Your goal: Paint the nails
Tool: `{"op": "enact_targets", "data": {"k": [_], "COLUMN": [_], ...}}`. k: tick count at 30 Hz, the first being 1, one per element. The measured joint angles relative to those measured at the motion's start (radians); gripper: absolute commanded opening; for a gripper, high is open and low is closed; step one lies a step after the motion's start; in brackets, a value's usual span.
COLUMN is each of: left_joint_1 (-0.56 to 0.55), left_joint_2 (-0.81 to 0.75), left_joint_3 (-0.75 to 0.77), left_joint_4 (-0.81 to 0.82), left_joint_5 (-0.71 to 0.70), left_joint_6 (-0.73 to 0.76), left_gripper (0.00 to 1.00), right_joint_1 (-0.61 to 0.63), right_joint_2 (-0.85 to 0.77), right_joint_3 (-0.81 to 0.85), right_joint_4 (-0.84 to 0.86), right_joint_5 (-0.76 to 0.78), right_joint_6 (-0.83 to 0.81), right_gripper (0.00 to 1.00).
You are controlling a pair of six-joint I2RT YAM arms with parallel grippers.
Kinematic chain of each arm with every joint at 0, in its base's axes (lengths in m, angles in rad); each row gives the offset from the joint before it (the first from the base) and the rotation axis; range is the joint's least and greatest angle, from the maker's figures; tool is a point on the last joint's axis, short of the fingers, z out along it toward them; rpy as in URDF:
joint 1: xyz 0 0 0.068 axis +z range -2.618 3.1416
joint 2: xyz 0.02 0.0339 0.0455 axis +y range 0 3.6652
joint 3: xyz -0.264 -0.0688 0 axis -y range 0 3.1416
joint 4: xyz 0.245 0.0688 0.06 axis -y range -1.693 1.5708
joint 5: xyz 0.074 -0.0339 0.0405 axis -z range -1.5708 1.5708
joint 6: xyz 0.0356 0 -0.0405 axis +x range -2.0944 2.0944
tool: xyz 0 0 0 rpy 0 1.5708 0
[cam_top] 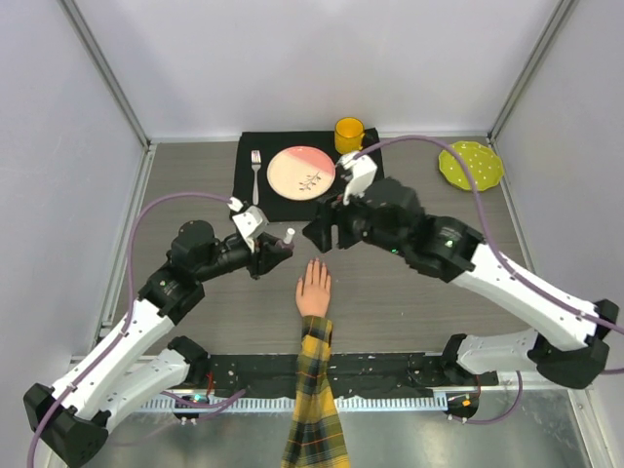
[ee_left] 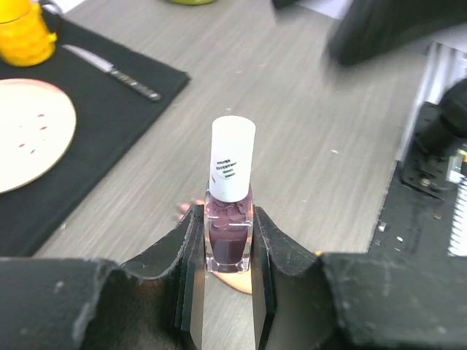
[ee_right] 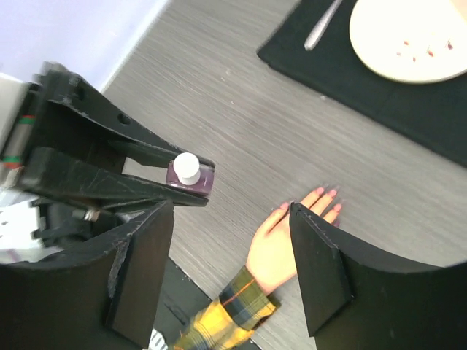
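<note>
The pale peach mannequin hand [cam_top: 314, 290] lies palm down on the grey table, fingers pointing away, with a yellow-black plaid sleeve [cam_top: 315, 390]. Its nails [ee_right: 325, 194] look pink at the fingertips. My left gripper [cam_top: 276, 250] is shut on the small purple polish bottle [ee_left: 230, 230], held upright with its white cap [ee_left: 233, 157] on, just left of and above the fingers. The bottle also shows in the right wrist view [ee_right: 191, 176]. My right gripper [ee_right: 230, 211] is open and empty, hovering above the hand [ee_right: 276, 244], close to the bottle; in the top view it [cam_top: 322, 234] is just beyond the fingertips.
A black placemat [cam_top: 255, 200] at the back holds a fork [cam_top: 256, 174], a pink-and-cream plate [cam_top: 301, 172] and a knife [ee_left: 113, 71]. A yellow mug [cam_top: 349, 134] stands on the mat's back right corner. A yellow-green dotted plate [cam_top: 471, 164] lies back right. A black strip [cam_top: 390, 370] runs along the near edge.
</note>
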Motion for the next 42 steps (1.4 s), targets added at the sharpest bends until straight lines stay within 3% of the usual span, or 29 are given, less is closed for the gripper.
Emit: {"op": "enact_targets", "data": {"k": [5,10,14,23,37,39,40,42], "left_joint_1": [0.001,0.001,0.001,0.001,0.001,0.001,0.001,0.001], "left_joint_2": [0.011,0.037,0.039,0.051,0.052,0.052,0.052,0.052], "left_joint_3": [0.0,0.002,0.002,0.002,0.002,0.002,0.002,0.003], "left_joint_4": [0.021,0.049,0.053,0.06,0.066,0.067,0.066,0.066], "left_joint_5": [0.127,0.248,0.282,0.315,0.351,0.354,0.355,0.36], "left_joint_6": [-0.027,-0.056,-0.065,-0.075,-0.076,-0.076,-0.076,-0.076], "left_gripper": [0.0,0.0,0.0,0.0,0.0,0.0,0.0,0.0], "right_joint_1": [-0.135,-0.144,-0.142,-0.142,-0.143,-0.143,-0.143,-0.143], "right_joint_2": [-0.082,0.006,0.073,0.081,0.106,0.111,0.114,0.117], "right_joint_3": [-0.001,0.028,0.032,0.053,0.076,0.077,0.079,0.08], "right_joint_4": [0.0,-0.039,-0.073,-0.098,-0.106,-0.106,-0.107,-0.107], "right_joint_5": [-0.283,-0.529,-0.626,-0.695,-0.718,-0.721,-0.721,-0.719], "right_joint_6": [-0.124,-0.254,-0.321,-0.377,-0.38,-0.38,-0.38,-0.38], "right_gripper": [0.68,0.64,0.58,0.37,0.3,0.21,0.06,0.01]}}
